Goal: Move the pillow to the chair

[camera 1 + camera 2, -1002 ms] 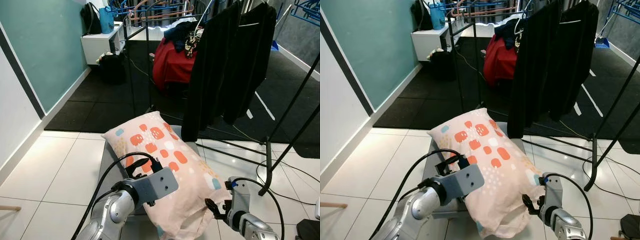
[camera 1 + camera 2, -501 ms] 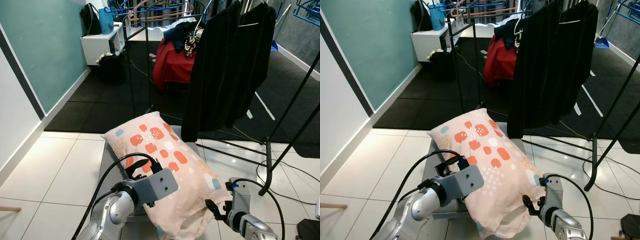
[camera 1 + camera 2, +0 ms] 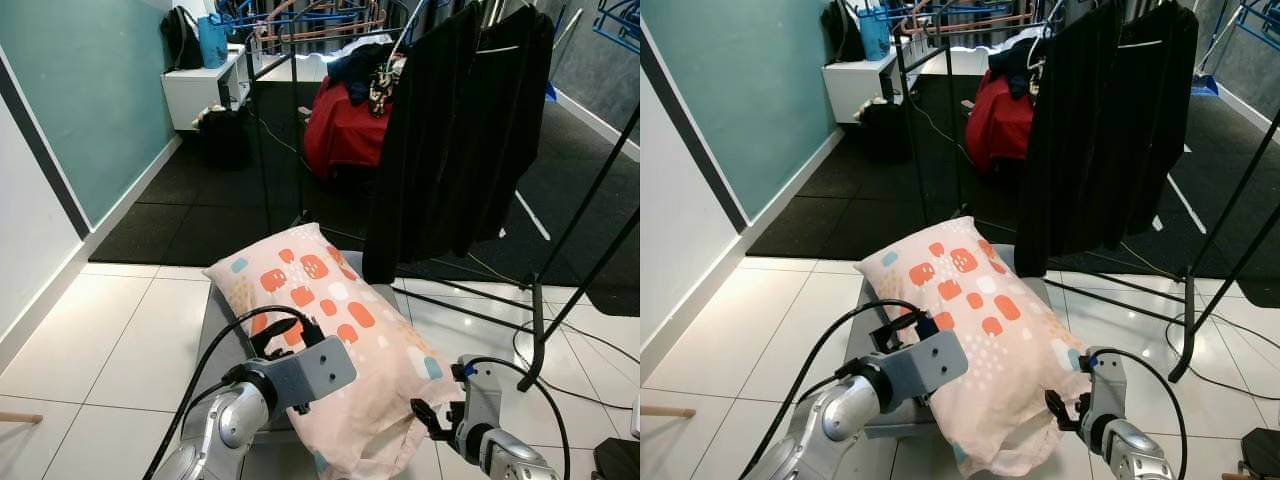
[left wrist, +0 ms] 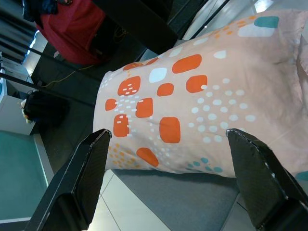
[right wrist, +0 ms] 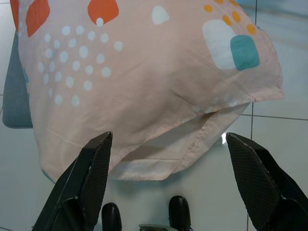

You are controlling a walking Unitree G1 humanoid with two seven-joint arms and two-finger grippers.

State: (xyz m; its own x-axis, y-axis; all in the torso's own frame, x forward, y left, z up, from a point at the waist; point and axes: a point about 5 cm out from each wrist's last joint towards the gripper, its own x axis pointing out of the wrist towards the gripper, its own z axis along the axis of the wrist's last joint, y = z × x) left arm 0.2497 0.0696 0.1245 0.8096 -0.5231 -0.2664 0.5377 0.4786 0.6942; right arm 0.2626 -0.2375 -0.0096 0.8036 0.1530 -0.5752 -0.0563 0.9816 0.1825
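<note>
A peach pillow [image 3: 330, 320] with orange and teal patches lies slantwise on the grey seat of a low chair [image 3: 222, 310]; its near end hangs over the seat's front edge. My left gripper [image 3: 285, 335] is open at the pillow's left side, and in the left wrist view the pillow [image 4: 192, 96] lies just beyond the spread fingers [image 4: 86, 178]. My right gripper [image 3: 430, 418] is open by the pillow's near right corner, whose loose open end [image 5: 183, 149] sags above the floor tiles.
A clothes rack with black garments [image 3: 450, 130] stands close behind the chair, its leg [image 3: 540, 340] and cables on the tiles to the right. A red bag [image 3: 345, 130] and a white shelf [image 3: 200, 90] sit farther back on the black mat. White tiles lie open to the left.
</note>
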